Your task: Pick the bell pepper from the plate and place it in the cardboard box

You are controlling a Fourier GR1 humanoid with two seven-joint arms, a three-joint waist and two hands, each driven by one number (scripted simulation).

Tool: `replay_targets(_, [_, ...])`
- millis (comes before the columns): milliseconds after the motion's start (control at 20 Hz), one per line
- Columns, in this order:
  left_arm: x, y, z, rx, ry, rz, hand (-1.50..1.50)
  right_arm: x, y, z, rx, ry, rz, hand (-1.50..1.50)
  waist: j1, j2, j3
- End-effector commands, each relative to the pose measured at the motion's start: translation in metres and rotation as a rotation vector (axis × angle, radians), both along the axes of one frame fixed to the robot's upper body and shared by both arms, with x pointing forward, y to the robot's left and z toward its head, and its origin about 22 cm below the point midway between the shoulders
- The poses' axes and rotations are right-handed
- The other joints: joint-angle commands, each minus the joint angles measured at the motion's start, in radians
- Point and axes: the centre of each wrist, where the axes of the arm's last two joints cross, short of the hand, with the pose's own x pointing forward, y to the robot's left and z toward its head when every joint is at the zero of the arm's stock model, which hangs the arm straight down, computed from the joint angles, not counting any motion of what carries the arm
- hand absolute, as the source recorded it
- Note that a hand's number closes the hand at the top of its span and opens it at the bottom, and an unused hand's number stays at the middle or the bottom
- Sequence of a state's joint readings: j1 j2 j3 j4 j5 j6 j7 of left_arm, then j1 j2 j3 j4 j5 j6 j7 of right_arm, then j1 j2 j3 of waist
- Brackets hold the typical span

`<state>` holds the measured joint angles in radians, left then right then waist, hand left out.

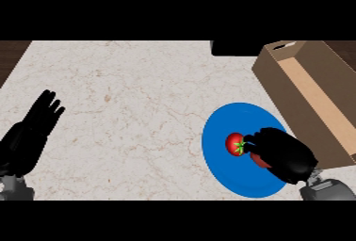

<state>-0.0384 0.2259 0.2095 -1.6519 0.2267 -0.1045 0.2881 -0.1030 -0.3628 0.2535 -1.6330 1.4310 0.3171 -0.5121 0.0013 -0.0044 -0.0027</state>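
A red tomato (235,143) with green stem lies on the blue plate (222,127), beside the open cardboard box (306,89).

glossy red tomato (234,143), smooth blue plate (226,167), matt brown cardboard box (306,94), veined marble-look counter (125,103) (dark wood edge)

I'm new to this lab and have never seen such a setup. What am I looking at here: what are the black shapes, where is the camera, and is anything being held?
The camera sits at the robot's head, looking steeply down at a marble counter. The black shapes are the robot's two hands on grey forearms. The left hand rests open near the left edge, fingers up. The right hand is over a blue plate, its fingers curled round a red bell pepper. Whether the pepper has left the plate cannot be told. Right of the plate stands an open cardboard box, where the pepper should go.
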Motion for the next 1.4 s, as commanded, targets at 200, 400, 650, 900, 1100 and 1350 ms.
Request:
replay_targets(200, [0.005,-0.005,0.006,0.007,-0.012,-0.02,0.0,0.032,0.024,-0.01,0.097,0.118,-0.409,1.5,0.016,0.013,0.002])
replay_targets(400, [0.007,-0.007,0.004,-0.005,-0.026,-0.02,0.0,0.042,0.023,-0.022,0.187,0.206,-0.814,1.5,0.016,0.025,0.003])
replay_targets(650, [0.005,-0.019,-0.006,-0.008,-0.006,-0.048,0.0,0.09,0.054,0.003,0.214,0.163,-1.018,1.5,0.055,0.016,0.004])
replay_targets(900, [0.01,0.008,0.008,0.025,-0.005,-0.022,0.0,0.121,0.089,0.012,0.242,0.0,-1.06,1.5,0.028,0.011,0.003])
replay_targets(1100, [0.001,-0.012,0.008,-0.01,-0.004,-0.015,0.0,0.11,0.13,0.068,0.315,-0.106,-0.999,1.5,0.016,0.001,0.003])
replay_targets(1350, [0.002,-0.005,-0.014,0.01,0.001,0.008,0.0,0.112,0.139,0.116,0.42,-0.316,-0.968,1.5,0.001,0.002,0.002])
